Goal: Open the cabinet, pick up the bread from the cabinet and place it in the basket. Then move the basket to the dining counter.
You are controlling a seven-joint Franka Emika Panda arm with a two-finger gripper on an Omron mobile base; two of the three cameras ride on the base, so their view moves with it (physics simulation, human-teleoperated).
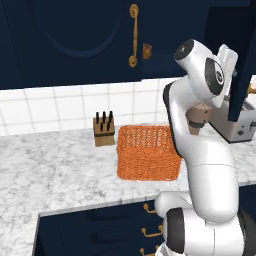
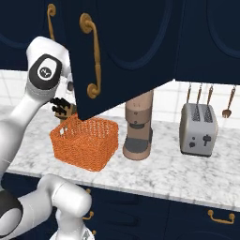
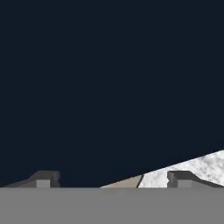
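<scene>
Cabinet (image 2: 126, 51) door stood swung partly out over the bench (image 2: 187, 173). End effector (image 3: 113, 179) was wide open w/ nothing held, hard up against a dark navy face. Bread wasn't visible, presumably inside. Basket (image 2: 84, 143) sat mid-bench nr the back wall, just beside the knife block (image 1: 104, 130), w/ the grinder (image 2: 138, 126) & toaster (image 2: 198, 129) further along. Risk, IMO: door only part open, so the arm could clip its edge when reaching in, or push it back shut.

Basket (image 1: 148, 152) on counter (image 1: 55, 170), knife block (image 1: 103, 130) behind
</scene>
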